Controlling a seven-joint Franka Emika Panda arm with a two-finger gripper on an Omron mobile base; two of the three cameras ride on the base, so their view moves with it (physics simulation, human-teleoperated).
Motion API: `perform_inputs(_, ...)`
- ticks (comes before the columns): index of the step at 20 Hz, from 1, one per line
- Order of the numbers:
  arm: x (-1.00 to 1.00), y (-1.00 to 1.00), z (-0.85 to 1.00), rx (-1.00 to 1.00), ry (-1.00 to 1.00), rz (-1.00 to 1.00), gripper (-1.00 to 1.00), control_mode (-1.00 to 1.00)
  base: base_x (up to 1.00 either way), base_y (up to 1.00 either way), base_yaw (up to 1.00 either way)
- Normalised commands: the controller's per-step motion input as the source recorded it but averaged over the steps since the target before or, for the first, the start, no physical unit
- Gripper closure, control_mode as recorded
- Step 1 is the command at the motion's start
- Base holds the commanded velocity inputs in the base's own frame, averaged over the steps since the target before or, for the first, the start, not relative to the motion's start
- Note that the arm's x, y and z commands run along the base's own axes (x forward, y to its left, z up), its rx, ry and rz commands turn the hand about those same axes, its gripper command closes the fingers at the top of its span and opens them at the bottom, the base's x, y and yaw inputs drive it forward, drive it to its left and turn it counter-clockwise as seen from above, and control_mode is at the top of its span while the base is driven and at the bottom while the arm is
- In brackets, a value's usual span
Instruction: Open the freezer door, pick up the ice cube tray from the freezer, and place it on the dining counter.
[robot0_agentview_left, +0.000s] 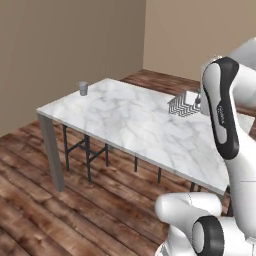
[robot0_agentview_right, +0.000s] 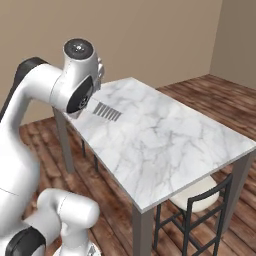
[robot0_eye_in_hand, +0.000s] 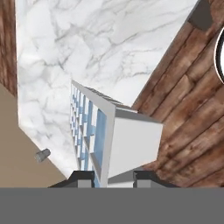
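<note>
Cup (robot0_agentview_left: 83, 88) sits well ahead-left of the tool, at the bench's (robot0_agentview_left: 125, 125) far corner. Tray (robot0_eye_in_hand: 103, 140) is pinched in the tool (robot0_eye_in_hand: 113, 176), jaws pressed onto its wall, held tilted on edge over the bench near its edge. Fetch looks done; tray not yet set down. Left: lower, lay it flat on the marble, release. Chair (robot0_agentview_right: 197, 205) is tucked under the bench's right end.

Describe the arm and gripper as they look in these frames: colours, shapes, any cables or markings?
The arm is glossy white, built of rounded tubular links, with dark grey-black bands at the joints and a long dark strip down one link. One joint ends in a round dark cap. No loose cables show. Small markings on the dark strip are too small to read. The gripper has two small, dark, blocky fingertips.
</note>
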Motion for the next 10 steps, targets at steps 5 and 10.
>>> perform_inputs(5, 1.0, -0.3, -0.44, 0.1, 0.0, -0.19, 1.0, -1.0, 0.0, 0.0, 0.0)
perform_inputs(10, 1.0, -0.32, -0.52, 0.06, 0.0, -0.19, 1.0, -1.0, 0.0, 0.0, 0.0)
